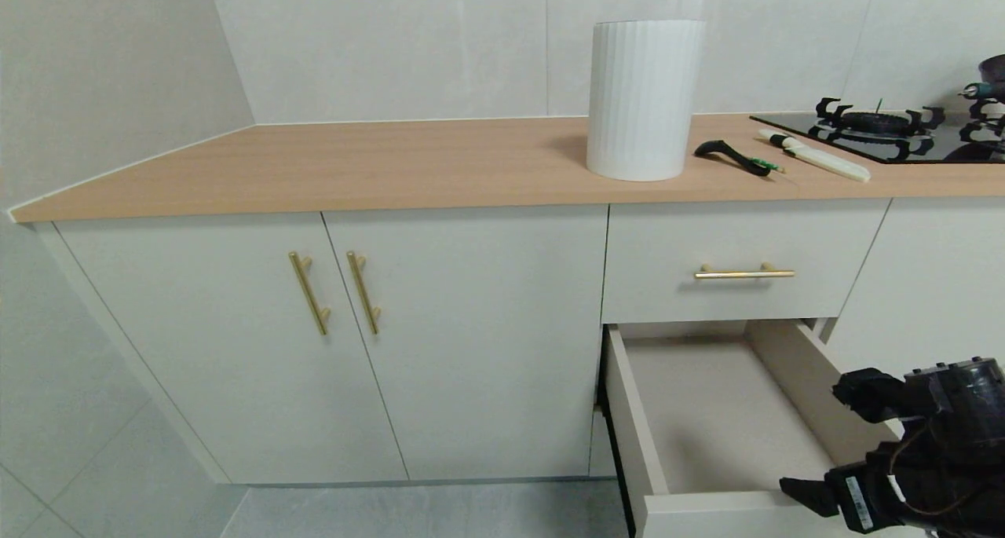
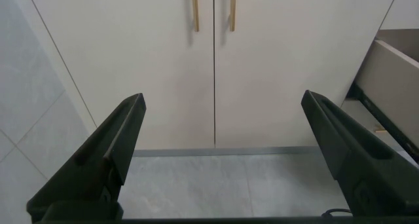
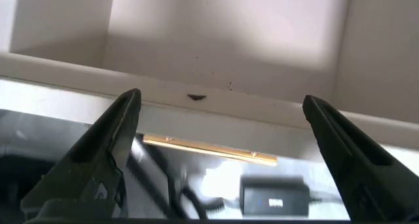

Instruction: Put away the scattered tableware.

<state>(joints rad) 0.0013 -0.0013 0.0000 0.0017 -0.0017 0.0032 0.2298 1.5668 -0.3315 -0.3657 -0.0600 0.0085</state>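
On the wooden countertop [image 1: 392,161] lie a black-handled utensil [image 1: 734,157] and a long white utensil [image 1: 820,159], just right of a tall white ribbed canister [image 1: 642,98]. Below them the lower drawer [image 1: 710,420] stands pulled out with nothing inside. My right gripper [image 1: 836,444] hangs open at the drawer's front right corner, holding nothing. In the right wrist view the gripper [image 3: 222,97] faces the drawer's front panel [image 3: 196,93] with its gold handle [image 3: 209,152] close by. My left gripper [image 2: 222,99] is open and low, facing the cabinet doors [image 2: 216,67].
A black gas hob [image 1: 887,133] occupies the counter's far right. The upper drawer [image 1: 742,259] above the open one is closed. Two cabinet doors [image 1: 338,342] with gold handles are closed on the left. Tiled floor [image 2: 216,185] lies in front; the open drawer's side [image 2: 393,67] juts out.
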